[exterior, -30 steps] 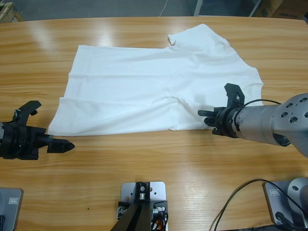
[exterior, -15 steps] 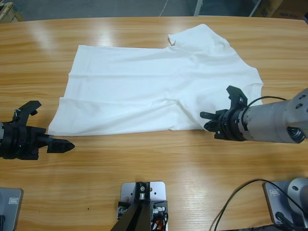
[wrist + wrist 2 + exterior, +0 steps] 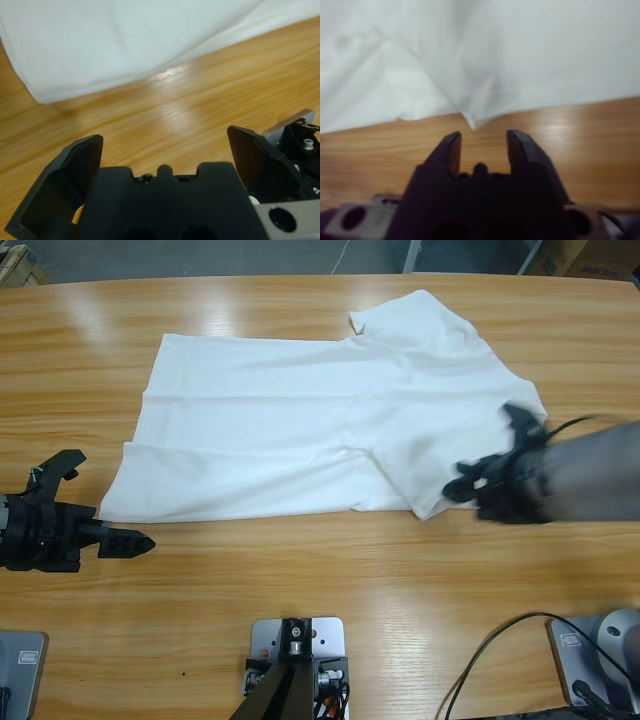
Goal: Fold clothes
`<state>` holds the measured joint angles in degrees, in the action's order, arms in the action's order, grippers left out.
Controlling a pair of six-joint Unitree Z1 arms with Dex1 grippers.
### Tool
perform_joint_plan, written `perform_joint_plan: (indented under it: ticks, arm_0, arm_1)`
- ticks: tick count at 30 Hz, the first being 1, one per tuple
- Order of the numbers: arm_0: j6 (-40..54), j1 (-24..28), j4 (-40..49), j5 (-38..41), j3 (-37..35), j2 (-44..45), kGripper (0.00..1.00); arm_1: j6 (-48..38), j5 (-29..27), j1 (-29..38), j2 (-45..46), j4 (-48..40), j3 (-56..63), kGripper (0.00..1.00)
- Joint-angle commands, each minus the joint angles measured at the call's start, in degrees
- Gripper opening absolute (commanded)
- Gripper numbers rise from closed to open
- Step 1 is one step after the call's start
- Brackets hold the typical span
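Low on the left of the tabletop (image 3: 350, 580): left pincer (image 3: 94, 543), parked exactly as a second ago. Spread wide, holding nothing, aimed at the near left corner of the T-shirt (image 3: 300, 410) but well short of it. Same story through its wrist view: bare wood between the open jaws, white cloth (image 3: 125, 40) lying beyond.

On the right, a little further in: right pincer (image 3: 487, 452), smeared by motion. Pulled back rightward over the last second, away from the pointed fold corner (image 3: 420, 510) on the near hem where it sat before, and now over the right-hand sleeve area. Jaws parted, nothing between them. Seen along the jaws from the wrist (image 3: 481, 145), that cloth point (image 3: 472, 122) sits just past the tips, not pinched.

Beyond both: T-shirt spread flat across the middle of the tabletop, hem end left, neck end right, one sleeve (image 3: 420, 315) jutting toward the far edge. Shifted slightly near the right pincer across the three moments, diagonal crease clearer there, no edge lifted.

Probably a re-aim rather than a grasp. No fold begun yet. Worth waiting for the right side to settle on an edge before the left commits.
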<state>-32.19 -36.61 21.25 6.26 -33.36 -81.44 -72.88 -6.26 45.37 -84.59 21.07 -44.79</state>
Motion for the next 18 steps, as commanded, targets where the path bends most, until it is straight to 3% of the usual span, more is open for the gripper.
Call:
perform_joint_plan:
  ticks: [1, 4, 9, 18]
  arm_0:
    - [-0.21, -0.32, -0.15, 0.79, 0.7, -1.17, 0.964]
    - [-0.15, -0.32, -0.06, 0.77, 0.45, -0.91, 0.964]
    - [-0.15, -0.31, 0.29, 0.86, 0.75, -0.08, 0.964]
    - [-0.24, -0.32, 0.27, 0.81, 1.02, -0.03, 0.964]
  arm_1:
    - [10.79, -2.23, -0.23, 0.07, 12.51, -11.41, 0.616]
    - [17.82, -0.65, -2.92, -6.29, 8.36, -11.9, 0.437]
    - [25.59, 0.55, -6.45, -16.52, 2.77, -10.87, 0.009]
    - [26.44, 1.57, -8.02, -16.54, 1.66, -3.99, 0.0]
